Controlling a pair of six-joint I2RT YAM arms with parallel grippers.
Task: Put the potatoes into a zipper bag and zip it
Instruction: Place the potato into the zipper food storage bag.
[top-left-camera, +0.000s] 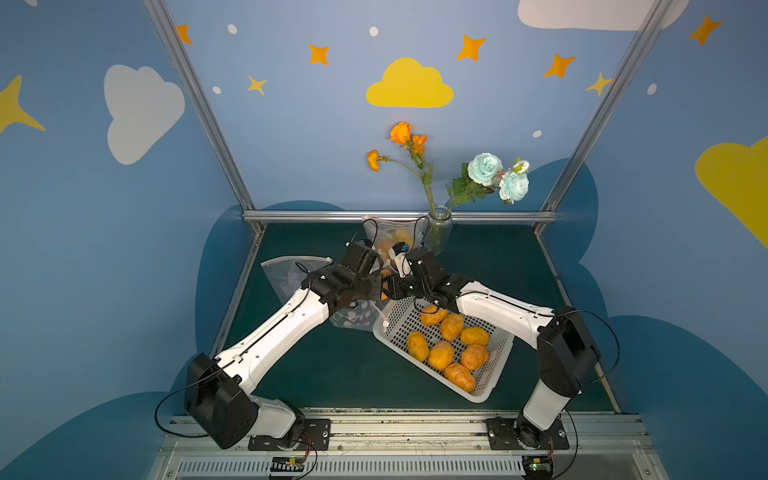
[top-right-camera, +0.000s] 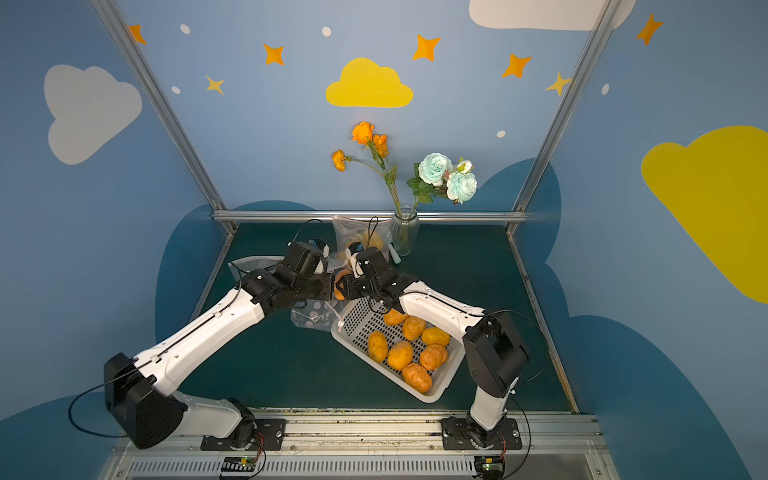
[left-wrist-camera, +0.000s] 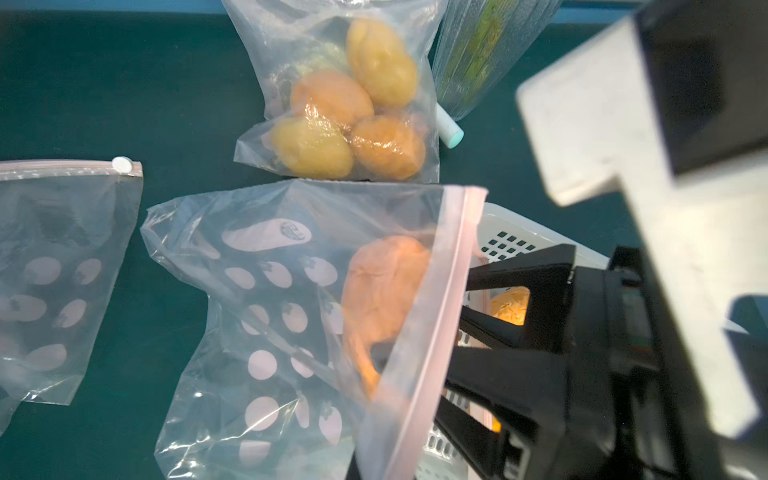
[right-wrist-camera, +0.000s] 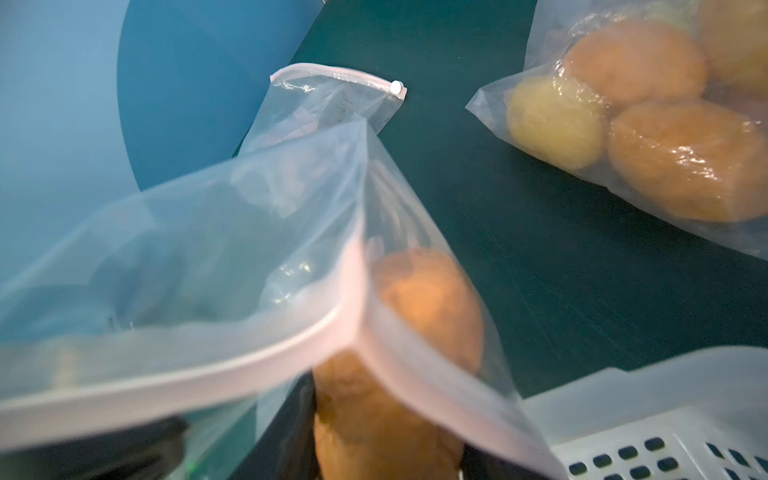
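Inside the bag (left-wrist-camera: 257, 291), a potato (left-wrist-camera: 386, 291) sits between right fingers (left-wrist-camera: 507, 374)

The left arm (top-left-camera: 282, 328) and right arm (top-left-camera: 498, 309) have white shells, black joints and thin black cables.

In both top views the arms' black wrists (top-left-camera: 361, 266) hide most of the open zipper bag (top-left-camera: 353, 318). In the right wrist view its pink rim (right-wrist-camera: 232, 365) blurs, and the potato (right-wrist-camera: 374, 415) runs off the frame.
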